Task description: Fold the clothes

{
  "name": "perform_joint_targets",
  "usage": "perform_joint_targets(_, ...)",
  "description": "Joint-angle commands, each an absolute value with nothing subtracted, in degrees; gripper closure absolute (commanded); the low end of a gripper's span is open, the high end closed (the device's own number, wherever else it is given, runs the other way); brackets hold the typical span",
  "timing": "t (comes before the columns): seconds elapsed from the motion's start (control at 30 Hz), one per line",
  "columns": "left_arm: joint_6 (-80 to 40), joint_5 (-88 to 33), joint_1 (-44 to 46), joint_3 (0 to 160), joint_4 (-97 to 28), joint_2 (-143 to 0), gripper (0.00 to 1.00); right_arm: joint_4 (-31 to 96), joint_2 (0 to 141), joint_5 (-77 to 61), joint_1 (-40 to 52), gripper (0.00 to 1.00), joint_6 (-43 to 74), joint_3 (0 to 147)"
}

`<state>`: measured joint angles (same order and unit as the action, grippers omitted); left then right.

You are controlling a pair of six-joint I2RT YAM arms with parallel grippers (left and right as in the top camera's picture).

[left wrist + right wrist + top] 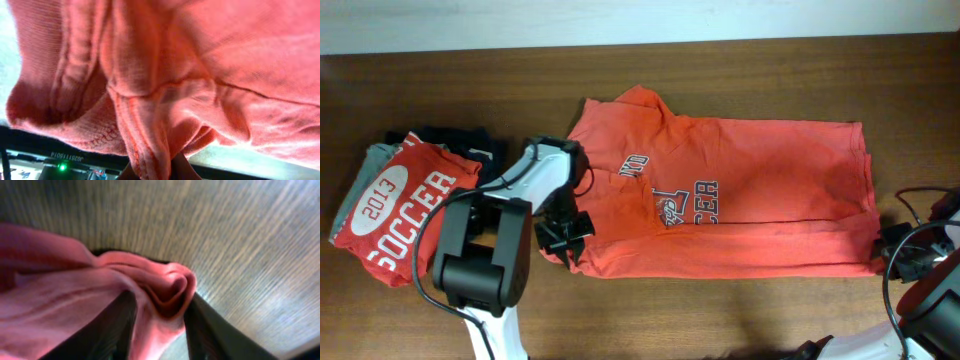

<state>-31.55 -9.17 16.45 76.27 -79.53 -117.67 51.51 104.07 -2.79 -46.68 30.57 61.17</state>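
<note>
Overhead, my left jaws clamp the orange T-shirt (760,190) at its eight o'clock corner; my right jaws are opening to let go of the four o'clock corner.

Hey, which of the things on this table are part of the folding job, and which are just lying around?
Part of the job:
orange T-shirt, spread on the table
left fingers, pinching a near corner of it, and right fingers, opening around the other

Just lying about:
folded red soccer shirt
dark garment and grey garment by it
</note>
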Motion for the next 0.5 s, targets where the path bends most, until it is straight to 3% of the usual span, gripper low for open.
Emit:
perform_joint_targets(0.0,-32.5,-8.1,17.2,75.8,-80.8,-118.8,0.85,52.4,101.3,-1.9,-46.5,0.54,30.5,64.0)
perform_joint_targets(0.07,-32.5,-6.5,17.3,75.8,-81.7,-118.7,0.83,53.6,100.8,-1.9,-46.5,0.49,30.5,65.4)
perform_joint_targets(0.2,-32.6,-2.9,16.9,75.8,-82.5,-118.5,0.71,55.2,99.8,-1.9,-46.5,0.45,30.3,68.3)
perform_joint_targets(0.47,-32.5,-0.4,13.7,75.8,-83.3,-118.5,0.66,55.7,98.9,-1.9,-46.5,0.44,29.8,69.7)
